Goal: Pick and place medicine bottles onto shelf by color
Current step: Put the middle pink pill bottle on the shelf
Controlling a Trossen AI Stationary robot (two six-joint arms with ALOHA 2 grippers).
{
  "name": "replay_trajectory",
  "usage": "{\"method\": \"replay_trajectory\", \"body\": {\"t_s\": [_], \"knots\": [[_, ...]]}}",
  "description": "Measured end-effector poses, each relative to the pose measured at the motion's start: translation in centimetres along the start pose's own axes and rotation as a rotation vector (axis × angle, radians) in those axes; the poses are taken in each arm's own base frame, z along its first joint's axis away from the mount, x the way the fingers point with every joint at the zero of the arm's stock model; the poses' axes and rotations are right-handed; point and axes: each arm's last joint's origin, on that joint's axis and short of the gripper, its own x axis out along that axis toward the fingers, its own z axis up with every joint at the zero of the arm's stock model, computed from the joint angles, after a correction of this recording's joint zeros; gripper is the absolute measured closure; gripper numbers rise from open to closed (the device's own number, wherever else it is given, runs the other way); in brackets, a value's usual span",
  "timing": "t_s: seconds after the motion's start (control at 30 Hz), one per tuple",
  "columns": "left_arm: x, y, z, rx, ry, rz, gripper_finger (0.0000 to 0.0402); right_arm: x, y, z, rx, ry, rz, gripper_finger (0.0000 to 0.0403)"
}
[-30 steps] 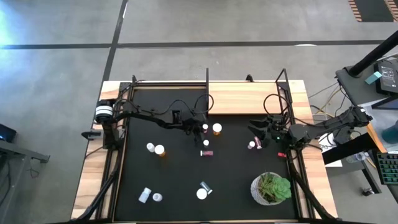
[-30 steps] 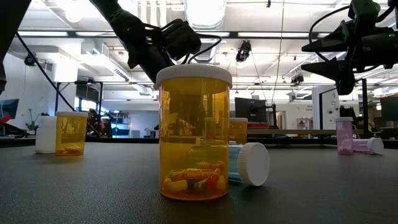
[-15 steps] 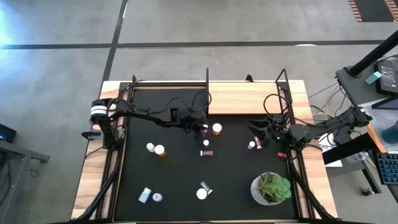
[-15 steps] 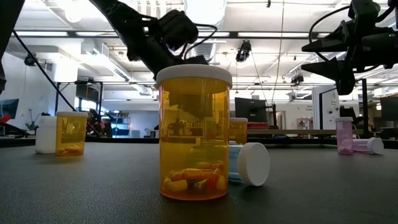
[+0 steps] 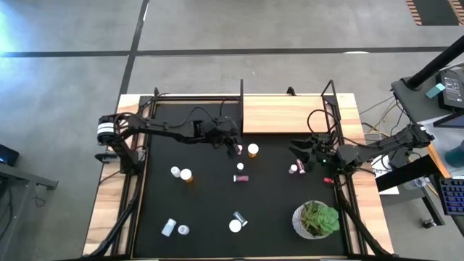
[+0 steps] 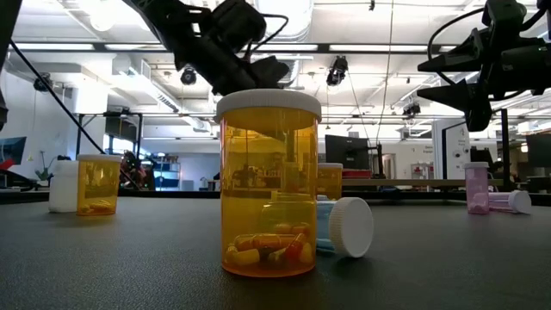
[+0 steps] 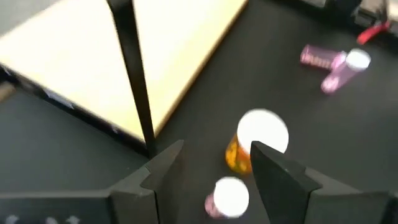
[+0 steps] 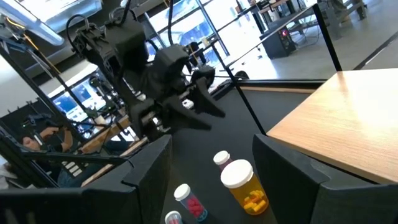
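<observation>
Looking straight down in the high view, the left end effector [image 5: 233, 143] hangs above the bench [image 5: 109, 203] beside the front edge of the shelf [image 5: 286, 114], with an orange bottle [image 5: 252, 150] just at its three o'clock and a small pink bottle [image 5: 240, 149] almost under it; the right end effector [image 5: 305, 157] waits over the mat near another pink bottle [image 5: 294, 168]. In the low view, a big orange bottle [image 6: 268, 182] fills the foreground and the left arm's fingers sit above and behind it, so contact cannot be judged there. In the left wrist view, the fingers [image 7: 273, 171] stand apart with nothing between them, the orange bottle [image 7: 256, 144] showing in the gap and the pink one [image 7: 227, 198] nearer the camera. In the right wrist view, that end effector's fingers [image 8: 283, 165] are likewise spread and empty, the orange bottle [image 8: 244, 184] upright ahead. For the pick (my judgement), choose one bottle first: the two stand close, so centre the jaws on the orange body below the cap, descend straight, and keep the black shelf post [image 7: 133, 74] clear.
</observation>
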Motion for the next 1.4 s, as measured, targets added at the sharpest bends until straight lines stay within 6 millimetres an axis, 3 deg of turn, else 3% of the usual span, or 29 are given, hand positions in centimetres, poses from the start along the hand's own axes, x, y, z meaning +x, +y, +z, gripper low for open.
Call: {"method": "replay_trajectory", "body": {"t_s": [0.13, 0.23, 0.33, 0.53, 0.67, 0.73, 0.8, 1.0, 1.1, 1.17, 1.4], "knots": [[-1.2, 0.4, 1.5, -0.020, -0.090, -0.010, 0.0237, 0.0, 0.1, 0.1, 0.024, -0.013, 0.006, 0.0188], [-2.6, 0.6, 3.0, -0.037, -0.184, -0.025, 0.0237, -0.1, 0.3, 0.6, 0.139, -0.050, 0.030, 0.0188], [-4.2, 0.7, 4.3, -0.052, -0.279, -0.040, 0.0237, -0.3, 0.7, 1.7, 0.399, -0.127, 0.097, 0.0188], [-6.8, 0.6, 6.1, -0.067, -0.415, -0.075, 0.0237, -1.1, 1.4, 4.1, 1.100, -0.244, 0.322, 0.0188], [-7.7, 0.6, 6.4, -0.069, -0.441, -0.080, 0.0237, -1.3, 1.4, 4.6, 1.269, -0.259, 0.386, 0.0188], [-7.8, 0.7, 6.4, -0.060, -0.448, -0.064, 0.0237, -1.3, 1.4, 4.6, 1.258, -0.265, 0.383, 0.0188], [-7.7, 0.7, 6.4, -0.044, -0.450, -0.042, 0.0237, -1.2, 1.4, 4.4, 1.134, -0.271, 0.344, 0.0188], [-7.3, 0.9, 6.3, -0.029, -0.448, 0.001, 0.0237, -0.3, 1.1, 2.6, 0.395, -0.228, 0.124, 0.0188], [-7.2, 0.9, 6.2, -0.029, -0.444, 0.003, 0.0237, 0.0, 1.0, 2.1, 0.148, -0.210, 0.073, 0.0188], [-7.1, 0.9, 6.2, -0.029, -0.445, 0.003, 0.0237, 0.0, 1.0, 2.4, 0.119, -0.250, 0.026, 0.0188], [-7.1, 1.0, 6.2, -0.031, -0.442, 0.005, 0.0237, -0.1, 1.4, 3.7, 0.309, -0.332, 0.001, 0.0188]]}}
